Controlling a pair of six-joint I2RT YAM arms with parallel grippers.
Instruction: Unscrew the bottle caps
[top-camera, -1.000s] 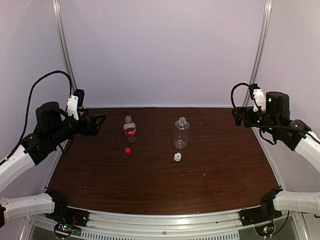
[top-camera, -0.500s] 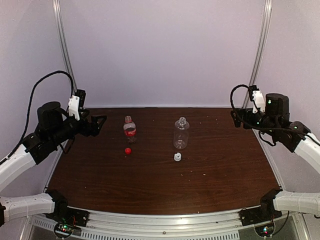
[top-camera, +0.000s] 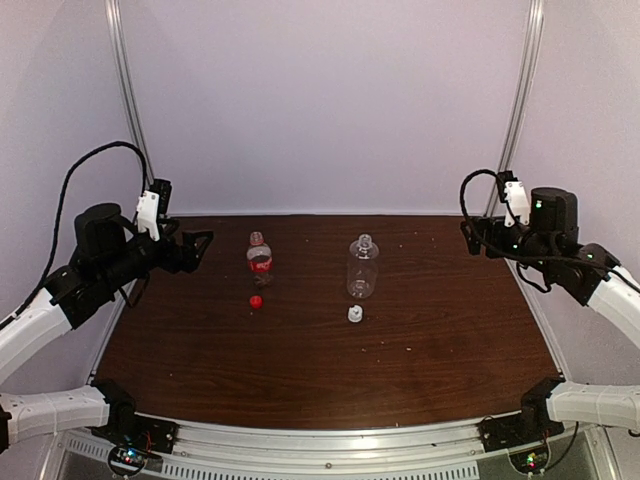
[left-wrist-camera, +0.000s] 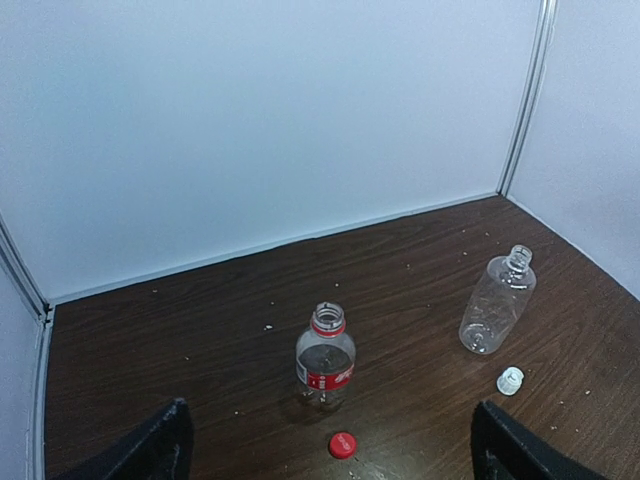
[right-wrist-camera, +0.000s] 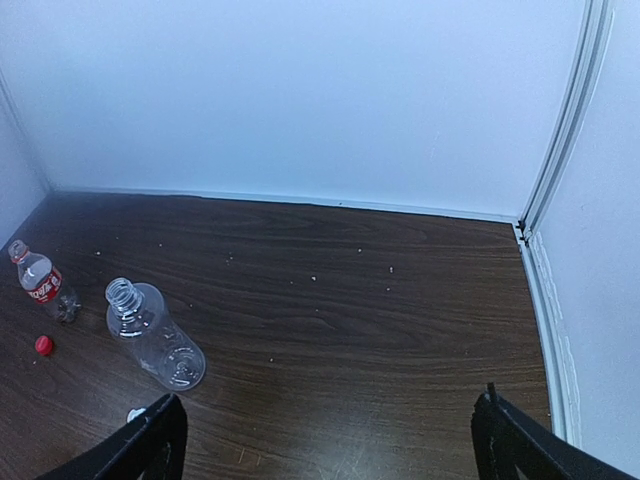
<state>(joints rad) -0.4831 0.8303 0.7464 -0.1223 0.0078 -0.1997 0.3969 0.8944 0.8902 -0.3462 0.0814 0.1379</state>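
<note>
While both hang open and empty, my left tool (top-camera: 203, 240) is nearer the red cap (top-camera: 256, 301), my right tool (top-camera: 470, 233) the white cap (top-camera: 354, 314).

wide bottle (right-wrist-camera: 152, 336) and slim bottle (right-wrist-camera: 40, 281) stand uncapped.

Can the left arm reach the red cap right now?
Probably yes: the red cap lies loose on the table in front of the labelled bottle, nothing between it and the open left gripper.
</note>
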